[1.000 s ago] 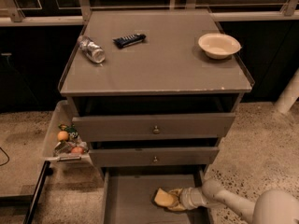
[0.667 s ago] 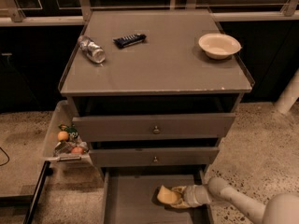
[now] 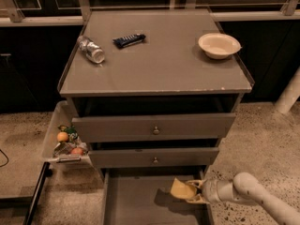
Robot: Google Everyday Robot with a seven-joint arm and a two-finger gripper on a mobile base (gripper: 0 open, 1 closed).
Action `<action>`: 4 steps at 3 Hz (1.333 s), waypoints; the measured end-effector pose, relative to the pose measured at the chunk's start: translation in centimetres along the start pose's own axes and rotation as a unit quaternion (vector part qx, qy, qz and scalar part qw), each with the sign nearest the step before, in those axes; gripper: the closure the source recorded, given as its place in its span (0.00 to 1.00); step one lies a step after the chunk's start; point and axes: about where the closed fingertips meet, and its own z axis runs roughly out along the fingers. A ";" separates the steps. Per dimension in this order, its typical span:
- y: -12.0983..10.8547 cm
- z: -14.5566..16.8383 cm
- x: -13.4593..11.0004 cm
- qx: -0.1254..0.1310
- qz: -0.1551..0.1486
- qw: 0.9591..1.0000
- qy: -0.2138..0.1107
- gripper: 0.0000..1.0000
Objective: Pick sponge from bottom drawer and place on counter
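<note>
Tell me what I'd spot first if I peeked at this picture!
The yellow sponge pops out, pinched in the gripper over the right side of the open bottom drawer. Up on the counter, a white bowl sits back right and a plastic bottle lies at the left.

Sponge [image 3: 182,190]: small, pale yellow, soft pad. Tilted up on edge and slightly bent, not lying flat. At approx 5 o'clock in frame, over the R half of the bottom drawer [image 3: 136,200], with its shadow on the drawer floor at 8 o'clock of it. Doesn't touch the floor.

Gripper [image 3: 194,191]: comes in from 4 o'clock, low over the drawer's R side, fingers pinching the sponge's R end.

Bottom drawer: lowest grey drawer, pulled open at 6 o'clock, flat grey floor, low side walls.

Counter [image 3: 159,64]: big flat grey cabinet top at 12 o'clock of the drawer, well above the sponge. Front rim chipped nr its R end.
</note>
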 end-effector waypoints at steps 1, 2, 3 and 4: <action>-0.5 -5.6 -4.5 0.035 -0.034 0.999 0.018 1.00; -0.5 -6.4 -5.1 0.035 -0.041 0.998 0.022 1.00; 0.2 -6.3 -5.3 0.025 -0.044 0.999 0.021 1.00; 0.4 -8.0 -8.7 0.008 -0.088 0.996 0.020 1.00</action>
